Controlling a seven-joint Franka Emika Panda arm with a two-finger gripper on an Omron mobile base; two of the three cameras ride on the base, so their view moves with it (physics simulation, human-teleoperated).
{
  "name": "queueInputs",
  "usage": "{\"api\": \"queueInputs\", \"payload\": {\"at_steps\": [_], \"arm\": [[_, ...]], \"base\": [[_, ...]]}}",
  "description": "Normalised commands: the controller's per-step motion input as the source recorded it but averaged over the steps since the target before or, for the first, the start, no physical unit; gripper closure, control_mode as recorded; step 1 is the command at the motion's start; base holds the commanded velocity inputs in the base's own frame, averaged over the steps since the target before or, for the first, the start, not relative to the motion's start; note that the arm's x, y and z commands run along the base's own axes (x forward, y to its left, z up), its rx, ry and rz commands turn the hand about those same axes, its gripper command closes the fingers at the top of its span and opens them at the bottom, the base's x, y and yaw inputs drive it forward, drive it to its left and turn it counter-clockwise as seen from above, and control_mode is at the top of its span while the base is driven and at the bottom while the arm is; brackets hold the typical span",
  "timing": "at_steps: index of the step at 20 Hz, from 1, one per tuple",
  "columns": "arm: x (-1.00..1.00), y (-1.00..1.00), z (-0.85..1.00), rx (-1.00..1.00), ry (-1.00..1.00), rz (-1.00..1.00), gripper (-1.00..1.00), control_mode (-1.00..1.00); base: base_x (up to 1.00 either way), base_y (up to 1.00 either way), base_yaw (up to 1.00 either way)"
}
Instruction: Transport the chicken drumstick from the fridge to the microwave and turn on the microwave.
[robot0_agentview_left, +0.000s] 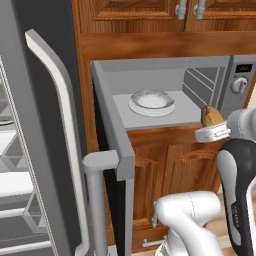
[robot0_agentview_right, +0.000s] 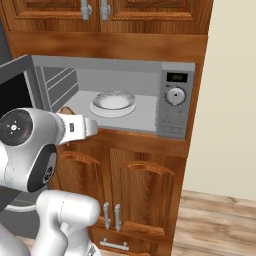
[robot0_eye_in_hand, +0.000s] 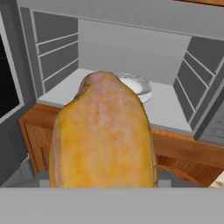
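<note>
1. Gripper (robot0_agentview_left: 212, 126): the jaws stand wide and are clamped on the golden-brown, lumpy, tapered chicken drumstick (robot0_eye_in_hand: 104, 135). In the hand view the meat stands up large and close between the fingers; the fingertips themselves are hidden behind it.

2. Location of the drumstick: held in the air in front of the open cavity of the wide silver-grey built-in microwave (robot0_agentview_right: 170, 70), at about the level of the cavity floor and not yet inside it.

3. Inside the cavity, a round white glass plate (robot0_agentview_left: 151, 102) lies on the floor, nothing on it.

4. Step in hand, as judged: carry the drumstick in and set it on the plate. To do this well, the hand should advance straight through the opening, keep the meat clear of the floor lip and side walls, and let go only once over the plate.

5. The dark-glass microwave door (robot0_agentview_left: 111, 135) stands swung open on the left side; the approach should stay clear of it.

6. View differences: the right base view shows the round knob (robot0_agentview_right: 175, 96) and small display panel head-on. The left base view shows the long curved pale-grey handle of the tall grey fridge (robot0_agentview_left: 55, 100).
</note>
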Motion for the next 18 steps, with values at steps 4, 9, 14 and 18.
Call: {"api": "queueInputs", "payload": {"at_steps": [4, 9, 14, 18], "arm": [[0.18, 0.09, -0.06, 0.00, 0.04, 0.07, 1.00, -1.00], [0.29, 0.14, -0.04, 0.00, 0.03, 0.00, 1.00, -1.00], [0.25, 0.06, -0.07, 0.00, 0.01, 0.00, 1.00, -1.00], [0.34, 0.00, -0.15, 0.00, 0.00, 0.00, 1.00, -1.00]], "base": [[0.00, 0.00, 0.00], [0.00, 0.00, 0.00], [0.00, 0.00, 0.00], [0.00, 0.00, 0.00]]}}
